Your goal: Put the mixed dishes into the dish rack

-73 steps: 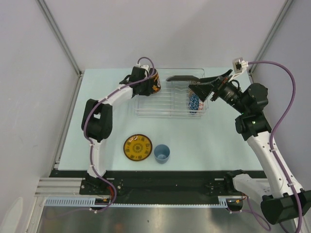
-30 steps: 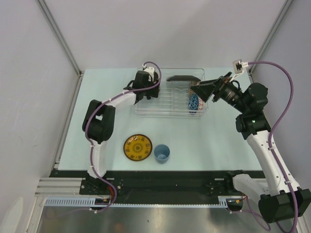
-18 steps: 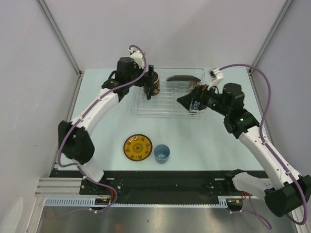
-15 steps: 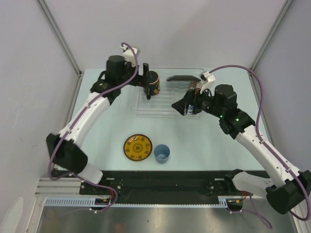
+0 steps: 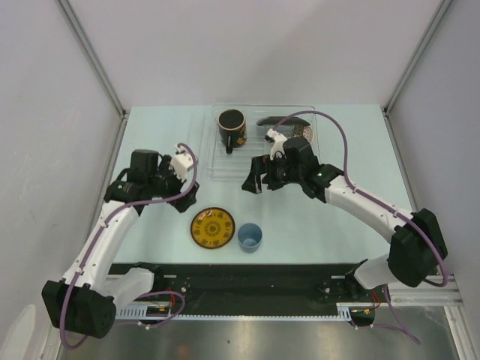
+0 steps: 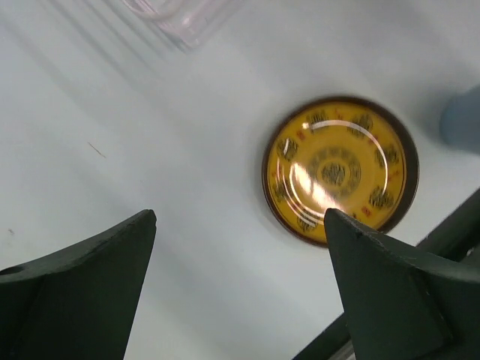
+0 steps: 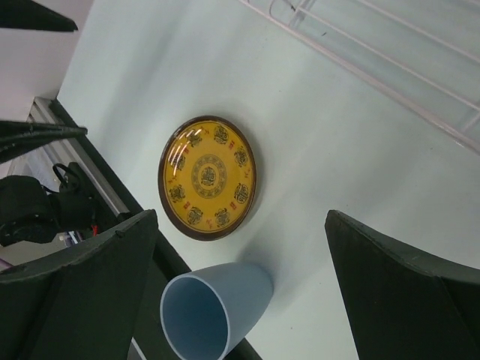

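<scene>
- Wide apart and empty, the jaws of the left gripper (image 6: pixel 240 215) are held over the tabletop (image 6: pixel 187 150), just beside the yellow-brown saucer (image 6: pixel 337 172). The right gripper (image 7: pixel 241 214) is likewise spread, with nothing in it, above the strip between rack and saucer.
- Nearest the arm bases, the light blue cup (image 5: pixel 250 237) is set upright, mouth up, just beside the saucer. It is judged light and smooth-walled, and is best pinched across its wall at the lip, one finger inside.
- The saucer is laid flat: round, shallow and glossy, with a dark brown rim and a gold pattern. It is judged stiff, brittle and slippery. Little is offered by its low edge, so a pinch over the raised rim at one side is suggested, with sliding on the smooth tabletop to be guarded against.
- Farther back, the dish rack (image 5: pixel 221 171), clear ribbed plastic, is loaded with the dark red-lined mug (image 5: pixel 232 129), upright at its left end, and the black floral square plate (image 5: pixel 283 120), by its far rim.
</scene>
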Controlling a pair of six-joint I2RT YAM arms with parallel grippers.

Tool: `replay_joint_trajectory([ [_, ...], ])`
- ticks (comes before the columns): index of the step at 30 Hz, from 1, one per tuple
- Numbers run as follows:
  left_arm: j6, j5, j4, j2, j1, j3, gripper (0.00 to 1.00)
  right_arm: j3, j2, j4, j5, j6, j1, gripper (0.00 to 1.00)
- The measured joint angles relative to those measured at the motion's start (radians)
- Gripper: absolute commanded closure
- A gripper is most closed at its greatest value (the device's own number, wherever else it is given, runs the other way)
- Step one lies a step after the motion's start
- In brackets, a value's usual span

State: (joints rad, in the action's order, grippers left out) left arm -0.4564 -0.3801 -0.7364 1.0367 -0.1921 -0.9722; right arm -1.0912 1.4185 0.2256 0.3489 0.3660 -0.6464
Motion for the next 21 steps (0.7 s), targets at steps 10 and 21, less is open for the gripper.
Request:
replay_joint_trajectory([
  [10,-0.230,-0.017,-0.020,0.005,-0.005,0.188,0.01,0.064,0.142,-0.095,0.043,0.032,-0.037,0.12],
  [21,-0.381,0.005,-0.007,0.024,-0.125,0.291,0.00,0.079,0.292,-0.202,0.090,0.098,-0.084,0.16],
])
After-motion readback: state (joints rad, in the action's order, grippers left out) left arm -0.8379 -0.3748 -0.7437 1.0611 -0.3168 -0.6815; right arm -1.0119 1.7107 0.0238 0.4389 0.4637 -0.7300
